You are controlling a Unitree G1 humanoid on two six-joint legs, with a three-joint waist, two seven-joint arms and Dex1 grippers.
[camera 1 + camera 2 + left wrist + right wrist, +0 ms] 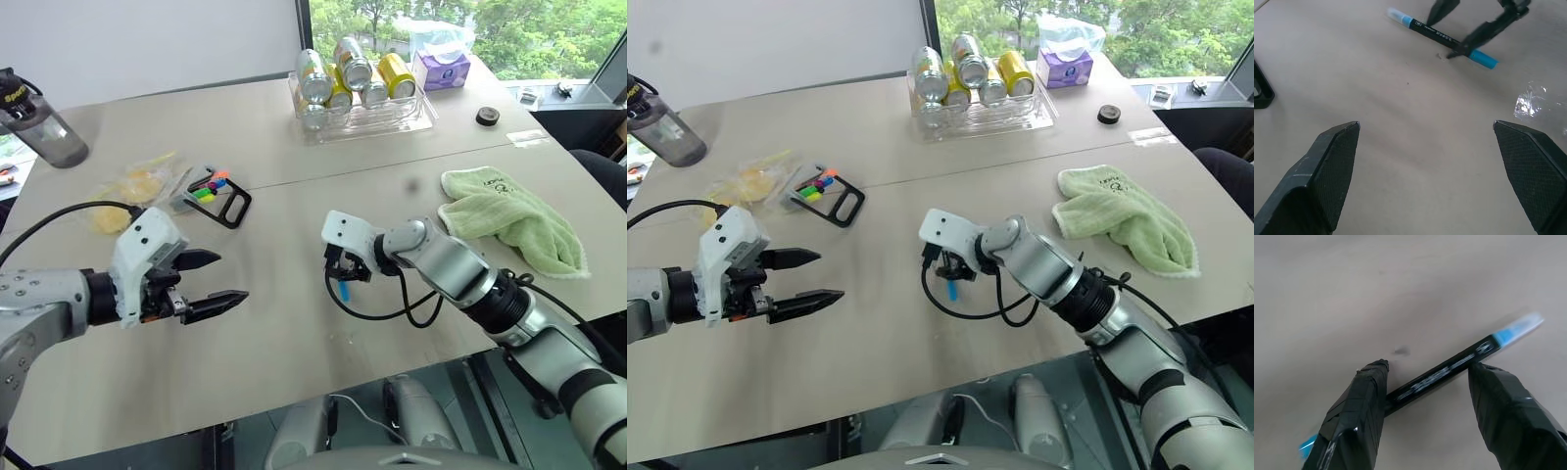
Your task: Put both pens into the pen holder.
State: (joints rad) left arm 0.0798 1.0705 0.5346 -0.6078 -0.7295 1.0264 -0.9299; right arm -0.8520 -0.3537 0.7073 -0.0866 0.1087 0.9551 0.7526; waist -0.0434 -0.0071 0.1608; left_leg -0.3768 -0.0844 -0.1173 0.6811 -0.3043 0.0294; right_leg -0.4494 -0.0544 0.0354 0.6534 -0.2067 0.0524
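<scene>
Pen pickup under way.

On the pale grey table [294, 323], the left gripper [211, 281] is spread wide, empty, at lower left; the right gripper [1425, 377], at centre, is parted astride the black-and-blue pen [1449, 369]; the small black loop-framed pen holder [227, 204], upper left, holds several coloured markers.

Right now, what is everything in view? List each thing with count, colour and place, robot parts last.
Pen: one, black with bright blue ends, lying on the table between the right gripper's fingers.
Pen holder: one, black, left of centre, holding small green, orange and blue markers.
Cans: several, silver and yellow, in a clear tray at the far side.
Towel: one, light green, crumpled on the right.
Tissue box: one, purple, behind the tray.
Water bottle: one, dark grey, far left.
Plastic bag: one, clear with yellow contents, beside the holder.
Small round object: one, dark, far right.
Table: beige.
Left gripper: open, above the table.
Right gripper: jaws straddling the pen, not closed on it.
</scene>
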